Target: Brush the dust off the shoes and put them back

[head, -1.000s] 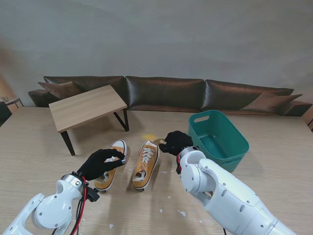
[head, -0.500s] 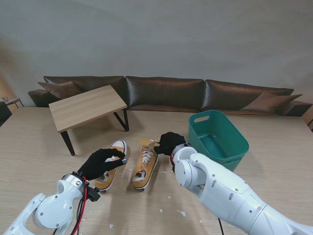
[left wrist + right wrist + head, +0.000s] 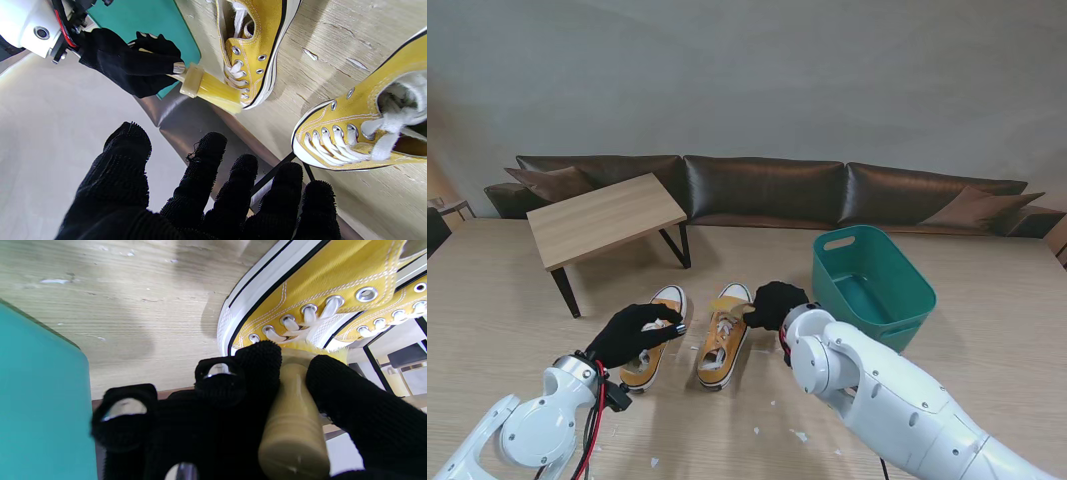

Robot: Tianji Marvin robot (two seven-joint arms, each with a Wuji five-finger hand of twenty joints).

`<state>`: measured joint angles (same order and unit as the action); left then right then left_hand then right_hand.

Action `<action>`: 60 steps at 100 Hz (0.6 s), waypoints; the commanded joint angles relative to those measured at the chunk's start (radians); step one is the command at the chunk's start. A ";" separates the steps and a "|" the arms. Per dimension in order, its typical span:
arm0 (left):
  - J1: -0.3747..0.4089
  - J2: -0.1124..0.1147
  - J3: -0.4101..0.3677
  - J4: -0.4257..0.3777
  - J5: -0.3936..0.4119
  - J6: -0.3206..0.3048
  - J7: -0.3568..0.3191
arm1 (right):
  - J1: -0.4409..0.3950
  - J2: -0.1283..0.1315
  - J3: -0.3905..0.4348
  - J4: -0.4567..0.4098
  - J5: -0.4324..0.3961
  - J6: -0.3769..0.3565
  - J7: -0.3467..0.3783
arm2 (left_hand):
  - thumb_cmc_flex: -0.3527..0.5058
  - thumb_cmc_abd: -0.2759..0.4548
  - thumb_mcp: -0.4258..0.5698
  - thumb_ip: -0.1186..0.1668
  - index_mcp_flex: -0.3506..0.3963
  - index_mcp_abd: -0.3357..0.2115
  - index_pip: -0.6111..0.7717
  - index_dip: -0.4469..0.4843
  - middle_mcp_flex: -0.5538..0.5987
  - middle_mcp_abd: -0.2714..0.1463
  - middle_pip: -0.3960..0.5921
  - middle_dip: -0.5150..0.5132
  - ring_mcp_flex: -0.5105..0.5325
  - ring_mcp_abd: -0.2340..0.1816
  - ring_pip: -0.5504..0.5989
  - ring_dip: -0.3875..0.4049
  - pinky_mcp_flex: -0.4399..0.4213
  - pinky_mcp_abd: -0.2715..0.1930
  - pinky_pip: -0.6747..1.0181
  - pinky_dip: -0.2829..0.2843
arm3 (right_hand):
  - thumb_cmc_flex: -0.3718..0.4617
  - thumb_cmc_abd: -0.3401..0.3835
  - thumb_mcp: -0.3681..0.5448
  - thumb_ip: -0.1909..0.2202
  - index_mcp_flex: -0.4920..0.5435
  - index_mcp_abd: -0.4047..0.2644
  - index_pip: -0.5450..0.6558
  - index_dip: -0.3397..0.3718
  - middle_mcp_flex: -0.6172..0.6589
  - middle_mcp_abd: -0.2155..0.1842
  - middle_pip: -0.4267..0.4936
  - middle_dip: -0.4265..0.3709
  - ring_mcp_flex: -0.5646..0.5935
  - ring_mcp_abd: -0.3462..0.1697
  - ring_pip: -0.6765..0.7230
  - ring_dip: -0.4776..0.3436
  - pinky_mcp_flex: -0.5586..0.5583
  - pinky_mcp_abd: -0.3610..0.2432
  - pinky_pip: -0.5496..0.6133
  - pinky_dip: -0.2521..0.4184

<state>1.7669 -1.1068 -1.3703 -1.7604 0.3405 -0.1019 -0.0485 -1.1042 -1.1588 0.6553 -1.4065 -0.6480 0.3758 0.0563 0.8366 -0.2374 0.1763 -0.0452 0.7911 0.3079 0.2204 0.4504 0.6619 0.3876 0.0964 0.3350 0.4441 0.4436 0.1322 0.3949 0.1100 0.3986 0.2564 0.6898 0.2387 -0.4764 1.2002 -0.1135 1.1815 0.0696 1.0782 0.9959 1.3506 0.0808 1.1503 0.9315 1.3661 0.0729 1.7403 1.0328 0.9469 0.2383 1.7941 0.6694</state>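
The right hand [image 3: 776,303] is wrapped around the pale handle of a brush [image 3: 210,88], thumb on one side and fingers on the other, so the yellow bristles stick out past the fingertips and meet the toe of the right shoe [image 3: 724,338]; held this way the bristles can sweep the laces and toe cap without the glove rubbing the canvas. In the left wrist view the bristle tips touch the lowest eyelets of that shoe, and the brush's long axis runs from the hand toward the toe, roughly crosswise to the shoe. The left hand [image 3: 634,332] hangs over the left shoe [image 3: 654,346] with its fingers spread and nothing held; whether it touches the shoe cannot be told, but it looks placed to steady the pair while the other shoe is worked. Both shoes lie side by side on their soles near the middle of the desk [image 3: 507,330], just apart, with their long axes running from the near edge toward the far edge, toes pointing at the far edge and heels toward the robot. A green tub [image 3: 873,283] stands toward the right edge of the desk, close beside the brushing hand, and a small wooden table [image 3: 603,217] stands toward the far left corner.
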 commanded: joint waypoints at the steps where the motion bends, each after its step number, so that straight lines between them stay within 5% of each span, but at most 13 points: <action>1: 0.005 -0.004 -0.002 -0.007 0.003 0.002 -0.019 | -0.030 0.018 0.009 -0.030 -0.010 -0.016 0.024 | 0.014 0.054 -0.022 0.023 0.026 0.001 0.000 0.005 0.014 0.006 0.000 0.005 -0.025 0.014 0.006 0.014 -0.012 -0.011 -0.033 0.012 | 0.060 0.089 0.057 0.038 0.120 0.150 0.015 -0.021 0.097 0.058 0.066 -0.005 -0.052 -0.137 0.068 -0.009 0.218 0.015 0.085 0.007; 34: 0.014 -0.005 -0.016 -0.015 0.008 -0.006 -0.013 | -0.121 0.064 0.102 -0.137 -0.115 -0.113 0.085 | 0.015 0.055 -0.021 0.023 0.025 0.002 -0.001 0.005 0.014 0.006 -0.001 0.005 -0.024 0.014 0.006 0.014 -0.012 -0.011 -0.033 0.012 | 0.059 0.094 0.052 0.038 0.116 0.150 0.013 -0.021 0.097 0.057 0.063 -0.004 -0.051 -0.141 0.067 -0.012 0.218 0.015 0.083 0.006; 60: 0.021 -0.005 -0.023 -0.021 0.013 -0.009 -0.009 | -0.134 0.063 0.144 -0.198 -0.136 -0.087 0.085 | 0.016 0.056 -0.021 0.023 0.024 0.004 -0.001 0.005 0.015 0.008 -0.001 0.005 -0.025 0.015 0.005 0.013 -0.012 -0.009 -0.033 0.012 | 0.061 0.094 0.053 0.037 0.114 0.151 0.011 -0.021 0.097 0.058 0.061 -0.004 -0.052 -0.139 0.068 -0.012 0.218 0.015 0.084 0.005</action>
<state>1.7826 -1.1073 -1.3907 -1.7725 0.3524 -0.1074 -0.0431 -1.2505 -1.0908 0.8008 -1.5872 -0.7763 0.2719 0.1359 0.8370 -0.2166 0.1756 -0.0452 0.8011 0.3084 0.2200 0.4504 0.6619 0.3878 0.0964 0.3350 0.4441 0.4436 0.1322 0.3952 0.1100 0.3986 0.2563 0.6898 0.2387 -0.4760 1.2002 -0.1135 1.1816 0.0697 1.0779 0.9959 1.3506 0.0808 1.1503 0.9315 1.3661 0.0730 1.7403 1.0321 0.9469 0.2384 1.7941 0.6694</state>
